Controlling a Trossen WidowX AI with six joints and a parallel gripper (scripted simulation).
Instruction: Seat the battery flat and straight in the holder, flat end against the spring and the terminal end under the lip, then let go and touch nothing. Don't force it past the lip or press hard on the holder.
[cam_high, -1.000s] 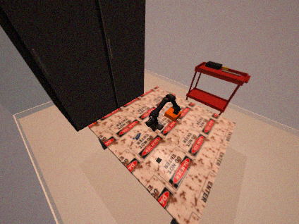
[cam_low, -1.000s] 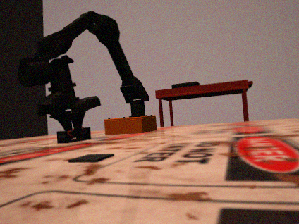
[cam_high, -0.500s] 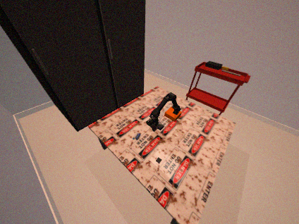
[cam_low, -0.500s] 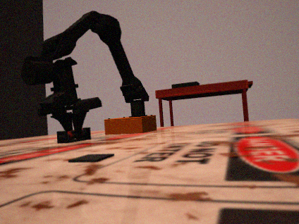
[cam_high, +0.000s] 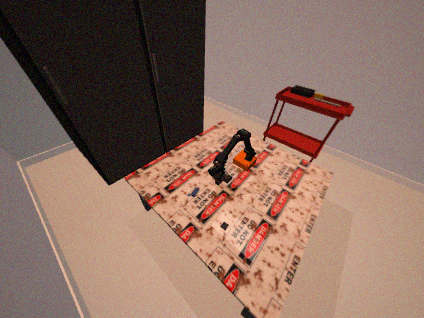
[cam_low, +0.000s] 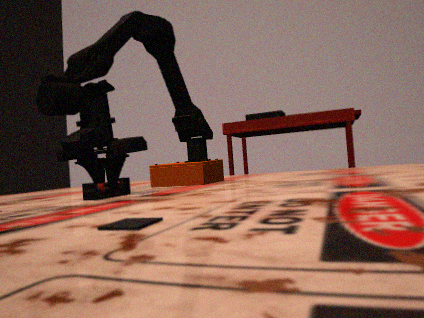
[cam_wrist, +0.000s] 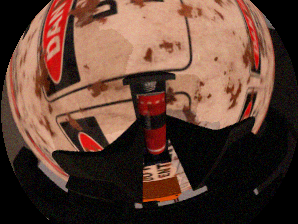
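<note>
The red battery (cam_wrist: 152, 117) (cam_low: 102, 186) lies lengthwise between my fingers, down in the black holder (cam_low: 122, 190). In the wrist view a flat black piece shows just beyond the battery's far end. Whether that end touches the spring, I cannot tell. The arm's orange base block and the printed mat show past the battery's near end. My gripper (cam_wrist: 152, 120) (cam_low: 105, 176) (cam_high: 220, 175) is shut on the battery and stands low over the holder, fingers pointing down. In the top view the holder is hidden under the gripper.
The arm stands on an orange base block (cam_low: 186, 173) (cam_high: 244, 160). A flat black square (cam_low: 130, 223) (cam_high: 224, 226) and a small blue object (cam_high: 193, 192) lie on the printed mat (cam_high: 280, 235). A red cart (cam_high: 307, 120) (cam_low: 292, 122) and a tall black cabinet (cam_high: 110, 75) stand behind.
</note>
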